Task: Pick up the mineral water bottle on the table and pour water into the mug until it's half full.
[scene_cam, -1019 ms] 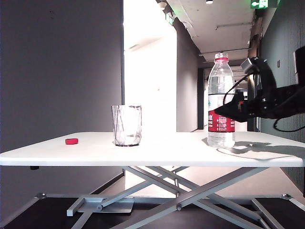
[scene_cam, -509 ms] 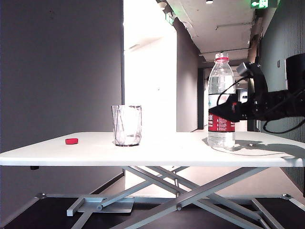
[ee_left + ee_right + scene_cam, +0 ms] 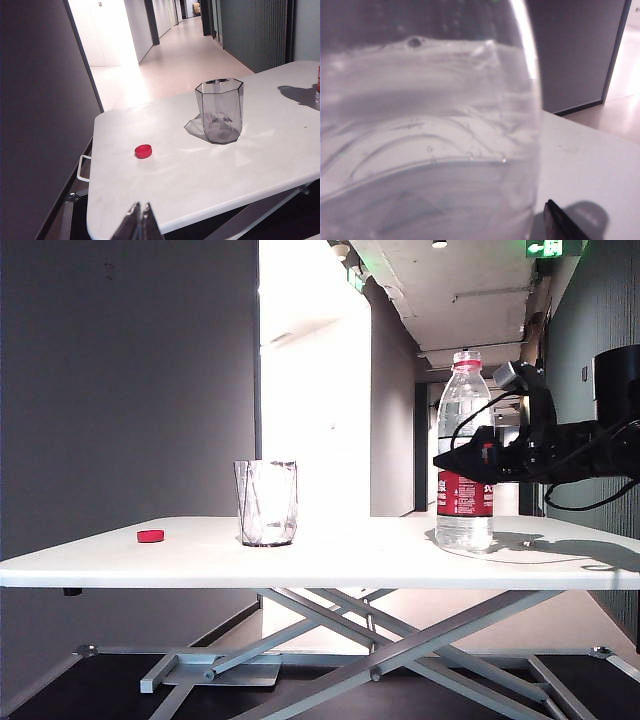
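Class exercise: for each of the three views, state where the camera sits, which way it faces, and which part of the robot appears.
Exterior: level with the table edge, facing a corridor; right gripper at the bottle.
Left wrist: high off one end, looking down at mug and red disc; left gripper shut.
Right wrist: pressed against the bottle; one fingertip shows.
Exterior and left wrist share mug and disc.

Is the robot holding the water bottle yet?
Not yet. The right gripper is open at the mineral water bottle, level with its middle. The left gripper is shut and empty.

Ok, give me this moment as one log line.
right pincer: open around mineral water bottle | left pincer: shut, idle | mug: empty | bottle on table
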Controlling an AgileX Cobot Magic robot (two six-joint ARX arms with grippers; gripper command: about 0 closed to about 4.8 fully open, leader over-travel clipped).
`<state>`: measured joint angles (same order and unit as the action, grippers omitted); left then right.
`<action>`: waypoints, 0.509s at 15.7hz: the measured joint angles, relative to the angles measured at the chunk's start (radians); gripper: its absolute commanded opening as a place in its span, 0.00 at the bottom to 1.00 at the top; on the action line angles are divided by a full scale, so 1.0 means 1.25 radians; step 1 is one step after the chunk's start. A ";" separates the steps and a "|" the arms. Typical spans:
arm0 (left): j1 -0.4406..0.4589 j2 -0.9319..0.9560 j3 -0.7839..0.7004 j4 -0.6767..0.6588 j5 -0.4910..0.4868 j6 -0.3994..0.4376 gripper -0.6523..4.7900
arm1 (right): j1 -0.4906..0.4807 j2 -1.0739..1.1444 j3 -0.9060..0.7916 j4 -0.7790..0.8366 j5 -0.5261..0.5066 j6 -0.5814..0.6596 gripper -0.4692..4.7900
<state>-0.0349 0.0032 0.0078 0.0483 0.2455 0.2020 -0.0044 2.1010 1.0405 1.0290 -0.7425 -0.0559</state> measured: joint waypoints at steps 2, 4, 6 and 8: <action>0.000 0.000 0.000 0.000 0.000 0.000 0.11 | 0.000 0.000 0.000 -0.008 0.000 0.001 1.00; 0.000 0.000 0.000 0.000 0.000 0.000 0.11 | 0.000 0.000 0.000 -0.020 0.000 0.003 1.00; 0.000 0.000 0.000 0.000 0.000 0.000 0.11 | 0.000 0.000 0.000 -0.056 0.000 0.005 0.98; 0.000 0.000 0.000 0.000 0.000 0.000 0.11 | 0.000 0.000 0.000 -0.075 0.000 0.006 0.96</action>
<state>-0.0349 0.0029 0.0078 0.0483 0.2455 0.2020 -0.0040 2.1010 1.0405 0.9352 -0.7429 -0.0479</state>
